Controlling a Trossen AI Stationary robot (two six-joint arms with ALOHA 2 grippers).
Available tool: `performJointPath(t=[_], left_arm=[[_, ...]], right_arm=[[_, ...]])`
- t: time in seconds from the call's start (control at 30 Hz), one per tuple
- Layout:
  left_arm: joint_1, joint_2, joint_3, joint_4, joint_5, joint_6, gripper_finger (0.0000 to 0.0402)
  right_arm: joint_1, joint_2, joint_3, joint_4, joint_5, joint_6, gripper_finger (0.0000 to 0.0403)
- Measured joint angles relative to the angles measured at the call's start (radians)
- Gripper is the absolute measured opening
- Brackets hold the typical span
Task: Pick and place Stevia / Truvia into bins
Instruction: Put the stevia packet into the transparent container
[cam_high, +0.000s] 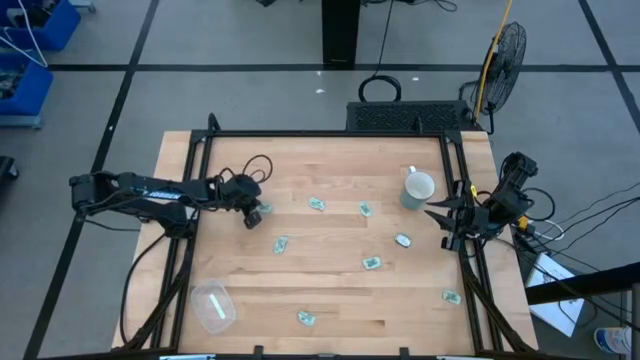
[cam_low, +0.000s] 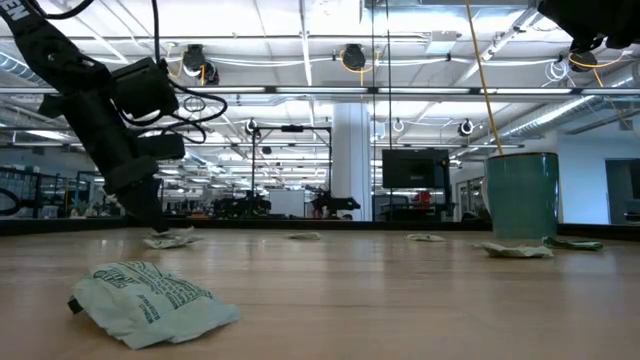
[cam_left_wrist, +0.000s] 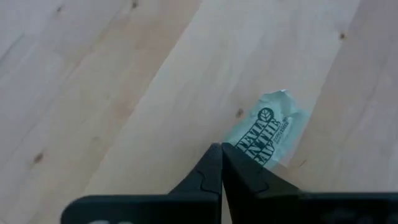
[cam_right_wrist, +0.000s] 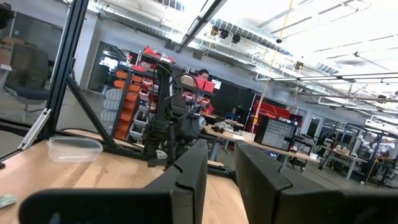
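Note:
Several pale green and white Stevia sachets lie flat and scattered on the wooden table (cam_high: 330, 160). One sachet (cam_left_wrist: 273, 127) lies at my left gripper (cam_left_wrist: 222, 150), which is shut and points steeply down at the table's left part (cam_high: 252, 215). The low view shows this gripper (cam_low: 160, 225) standing at that sachet (cam_low: 172, 238). The clear rectangular bin (cam_high: 213, 305) stands near the front left corner, with a pale green piece inside. My right gripper (cam_right_wrist: 221, 171) is open with nothing between its fingers. It hangs raised at the table's right edge (cam_high: 445, 222). My left gripper's shut fingertips come down slanting from the table's left onto the sachet's near corner (cam_left_wrist: 244, 149). One finger (cam_left_wrist: 249, 171) covers that corner. Whether paper sits between the fingers I cannot tell. The rest of the sachet lies flat on the table.
A pale green mug (cam_high: 418, 187) stands at the back right, with sachets (cam_high: 366, 209) (cam_high: 403, 240) close by. A crumpled sachet (cam_low: 150, 295) lies close to the low camera. A black frame (cam_high: 330, 132) runs along the table's far edge and its sides.

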Motion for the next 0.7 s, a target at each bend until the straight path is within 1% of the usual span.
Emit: performJointPath(t=[0.03, 0.1, 0.17, 0.23, 0.33, 0.37, 0.43, 0.5, 0.6, 0.7], left_arm=[[-0.017, 0.001, 0.014, -0.014, 0.004, 0.011, 0.0005], [-0.051, 0.0, 0.059, -0.1, 0.018, 0.023, 0.0004], [-0.094, -0.005, 0.131, -0.236, 0.017, 0.021, 0.0003], [-0.147, -0.008, 0.229, -0.37, -0.008, 0.001, 0.0003], [-0.241, -0.01, 0.375, -0.636, -0.043, -0.084, 0.0002], [-0.277, -0.009, 0.42, -0.711, -0.043, -0.126, 0.0002], [-0.356, -0.011, 0.5, -0.81, -0.041, -0.229, 0.0002], [-0.442, -0.011, 0.556, -0.905, -0.012, -0.355, 0.0002], [-0.579, -0.011, 0.594, -1.006, 0.089, -0.593, 0.0001], [-0.718, -0.011, 0.591, -1.017, 0.207, -0.842, 0.0001]], right_arm=[[0.0, 0.0, 0.0, 0.0, 0.0, 0.0, 0.0073], [0.0, 0.0, 0.0, 0.0, -0.001, 0.0, 0.0073], [0.0, 0.0, 0.0, 0.0, 0.0, 0.007, 0.0073], [0.0, 0.0, 0.0, 0.0, -0.001, 0.026, 0.0073], [0.0, 0.0, 0.001, 0.0, -0.001, 0.056, 0.0073], [0.0, 0.0, 0.001, 0.0, -0.001, 0.062, 0.0073], [0.0, 0.0, 0.001, -0.001, 0.0, 0.076, 0.0073], [0.0, 0.0, 0.001, -0.001, 0.0, 0.104, 0.0073], [0.0, 0.0, 0.001, -0.01, 0.001, 0.16, 0.0073], [0.0, 0.0, 0.001, -0.033, 0.001, 0.204, 0.0073]])
